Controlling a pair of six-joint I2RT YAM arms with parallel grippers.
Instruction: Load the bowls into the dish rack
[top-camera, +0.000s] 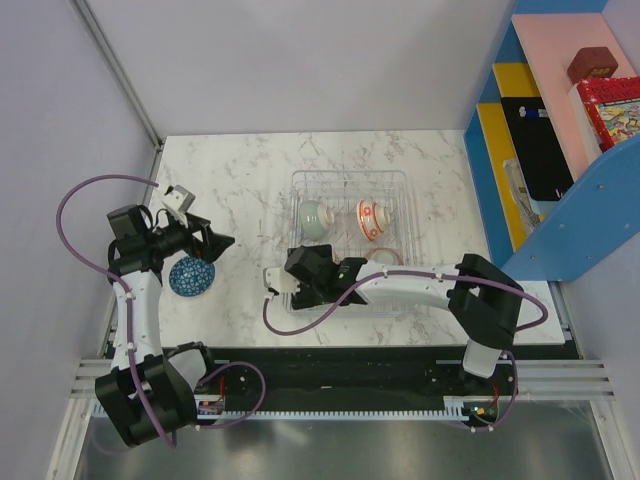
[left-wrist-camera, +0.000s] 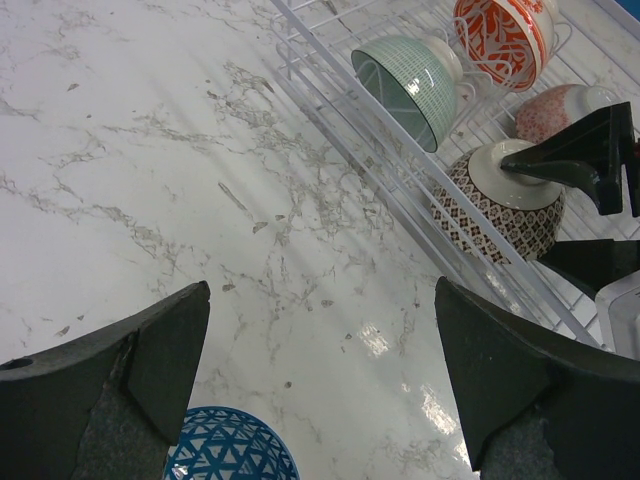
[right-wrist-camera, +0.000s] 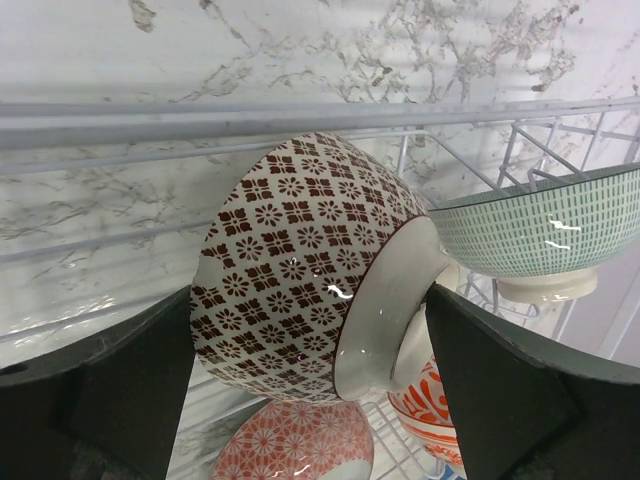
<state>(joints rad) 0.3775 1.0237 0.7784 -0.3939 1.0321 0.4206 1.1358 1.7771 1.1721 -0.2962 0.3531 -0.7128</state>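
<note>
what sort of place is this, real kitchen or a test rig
Most likely a lab test cell staged as a kitchen counter: two robot arms bolted at a marble-look table, plain panel walls around it, and a wire dish rack holding bowls.

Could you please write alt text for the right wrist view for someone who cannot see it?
The right claw is open over a brown-patterned bowl, tipped sideways, inside the dish rack. A green bowl sits beside it, a pink bowl and an orange-red bowl below.

A robot lab cell, dressed as a kitchen. Grey panels (top-camera: 300, 60) wall in a marble table (top-camera: 230, 180) bearing a wire rack (top-camera: 350, 176); the left arm (top-camera: 135, 300) and right arm (top-camera: 410, 285) stand on a metal rail (top-camera: 585, 378).
</note>
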